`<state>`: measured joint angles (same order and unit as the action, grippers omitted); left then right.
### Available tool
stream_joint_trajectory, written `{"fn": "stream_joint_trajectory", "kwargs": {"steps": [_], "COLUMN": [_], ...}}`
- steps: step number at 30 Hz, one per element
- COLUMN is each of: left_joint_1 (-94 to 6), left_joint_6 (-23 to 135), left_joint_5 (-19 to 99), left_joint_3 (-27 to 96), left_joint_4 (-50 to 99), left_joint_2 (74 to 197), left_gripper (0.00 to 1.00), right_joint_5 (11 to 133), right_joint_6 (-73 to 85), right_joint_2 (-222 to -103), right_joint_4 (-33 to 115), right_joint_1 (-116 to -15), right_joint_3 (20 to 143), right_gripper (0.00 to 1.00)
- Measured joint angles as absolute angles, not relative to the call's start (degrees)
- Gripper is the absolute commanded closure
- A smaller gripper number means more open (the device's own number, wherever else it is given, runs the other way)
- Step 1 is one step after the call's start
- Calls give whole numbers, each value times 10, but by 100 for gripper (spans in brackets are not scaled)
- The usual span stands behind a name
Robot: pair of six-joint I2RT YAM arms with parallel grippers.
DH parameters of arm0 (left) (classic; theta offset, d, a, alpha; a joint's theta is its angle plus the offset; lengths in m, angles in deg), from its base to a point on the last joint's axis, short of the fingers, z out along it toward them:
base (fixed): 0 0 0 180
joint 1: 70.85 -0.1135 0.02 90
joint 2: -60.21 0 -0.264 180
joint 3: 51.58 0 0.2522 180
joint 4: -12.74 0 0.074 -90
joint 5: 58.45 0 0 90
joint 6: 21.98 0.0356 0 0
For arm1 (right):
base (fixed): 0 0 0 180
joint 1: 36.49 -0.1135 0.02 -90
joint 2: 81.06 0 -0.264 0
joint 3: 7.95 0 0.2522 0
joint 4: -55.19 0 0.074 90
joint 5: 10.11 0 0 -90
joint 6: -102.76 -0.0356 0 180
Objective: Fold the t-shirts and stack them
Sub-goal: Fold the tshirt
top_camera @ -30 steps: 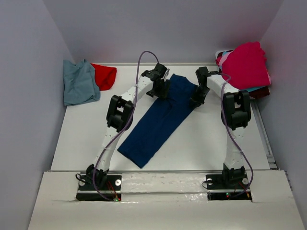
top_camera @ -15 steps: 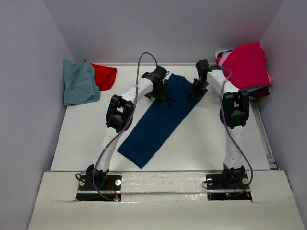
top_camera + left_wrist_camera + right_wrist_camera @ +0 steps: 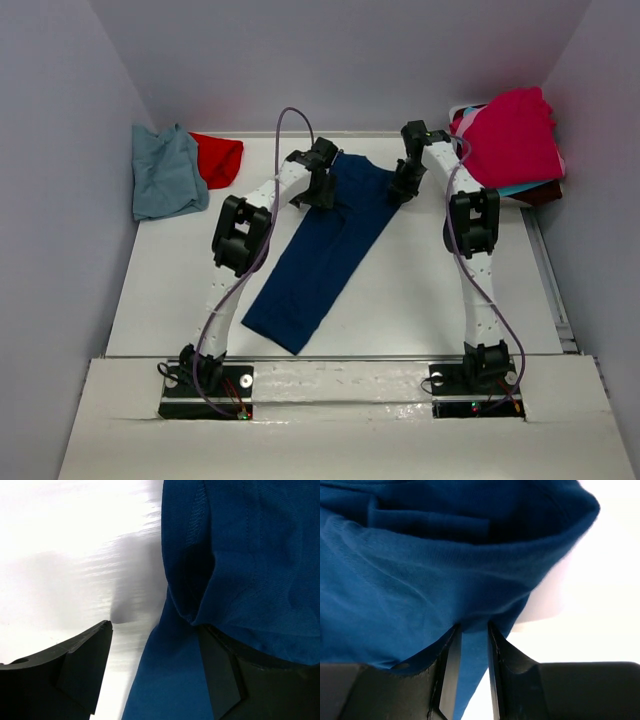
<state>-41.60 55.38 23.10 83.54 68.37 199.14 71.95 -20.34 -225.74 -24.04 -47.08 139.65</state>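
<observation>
The navy t-shirt, folded into a long strip, lies diagonally across the table; no print shows. My left gripper is at its far left edge. In the left wrist view the gripper is wide open, the shirt hanging over one finger and the other finger over bare table. My right gripper is at the far right edge. In the right wrist view it is slightly open over the shirt.
A blue-grey shirt and a red one lie at the far left. A magenta shirt tops a pile at the far right, with turquoise and maroon edges under it. Grey walls close in the table.
My left gripper has moved left and my right one a little farther back, and the shirt's far end has shifted left. The near end has slid slightly left.
</observation>
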Motion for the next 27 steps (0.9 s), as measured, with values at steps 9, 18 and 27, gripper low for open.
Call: {"fn": "stream_joint_trajectory", "kwargs": {"steps": [9, 18, 27], "left_joint_1": [-422, -423, -426], "left_joint_6": [540, 533, 530], "left_joint_5": [220, 218, 222], "left_joint_3": [743, 623, 643], "left_joint_4": [660, 638, 666], "left_joint_2": [1938, 1865, 1875], "left_gripper": [20, 20, 20], "right_joint_5": [681, 596, 541], "right_joint_6": [-163, -151, -140], "right_joint_2": [-2311, -2342, -2349], "right_joint_4": [-250, -224, -185], "right_joint_1": [-471, -471, -473], "right_joint_3": [1488, 1527, 1532], "right_gripper": [57, 46, 28]}}
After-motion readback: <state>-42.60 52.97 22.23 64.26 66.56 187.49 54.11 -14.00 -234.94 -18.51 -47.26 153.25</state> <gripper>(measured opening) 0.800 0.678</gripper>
